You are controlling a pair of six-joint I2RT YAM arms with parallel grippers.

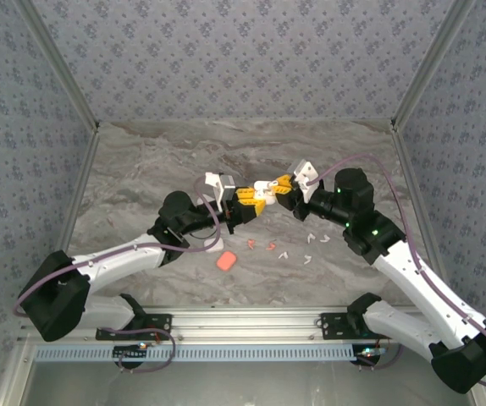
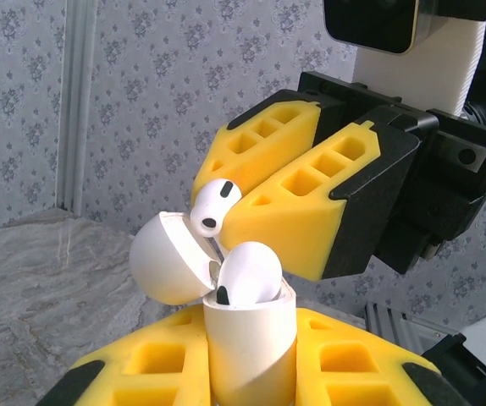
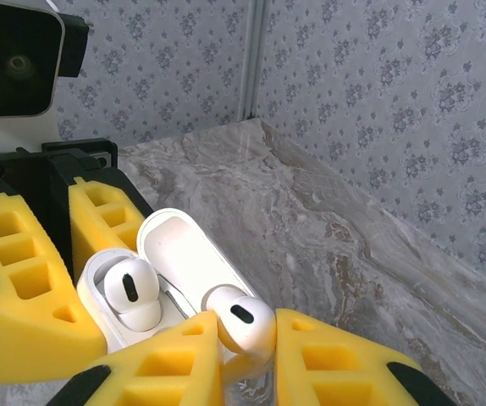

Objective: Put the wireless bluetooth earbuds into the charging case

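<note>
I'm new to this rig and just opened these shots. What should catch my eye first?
Mid-table, the left gripper grips an open white charging case with one white earbud already seated, while the right gripper pinches a second earbud at its mouth. Nearer the bases, an orange-red case and loose earbuds lie on the marble table.

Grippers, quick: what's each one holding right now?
Left gripper: closed on the open white charging case.
Right gripper: closed on a white earbud.
</note>
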